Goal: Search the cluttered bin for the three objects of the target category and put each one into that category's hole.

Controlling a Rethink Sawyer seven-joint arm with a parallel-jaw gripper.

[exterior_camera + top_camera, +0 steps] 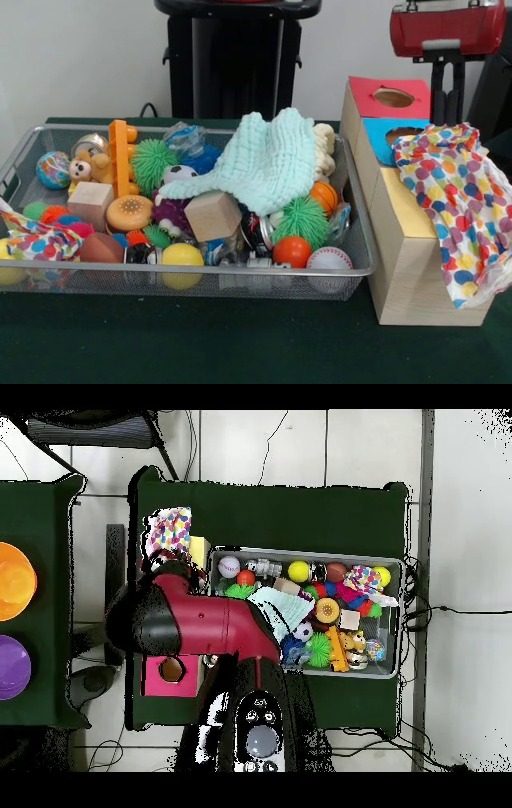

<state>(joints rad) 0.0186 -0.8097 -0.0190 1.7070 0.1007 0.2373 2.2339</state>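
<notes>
The wire mesh bin (pixel 352 272) is full of toys; it also shows in the overhead view (pixel 392 564). One polka-dot cloth (pixel 36 238) lies over the bin's left end, the right end in the overhead view (pixel 358 594). A second polka-dot cloth (pixel 452 196) is draped over the wooden box's yellow top (pixel 406 210) and hides its hole; from above, that cloth (pixel 170 532) lies beside a yellow strip (pixel 198 549). No third one shows. My gripper (pixel 448 100) hangs under the red arm (pixel 448 28), just above that cloth's top edge. The arm hides it from above.
A mint green waffle cloth (pixel 264 164) covers the bin's middle, over balls, wooden blocks and spiky toys. The box's red top (pixel 392 96) and blue top (pixel 380 132) each have a hole. An orange bowl (pixel 15 579) and a purple bowl (pixel 12 667) sit on a side table.
</notes>
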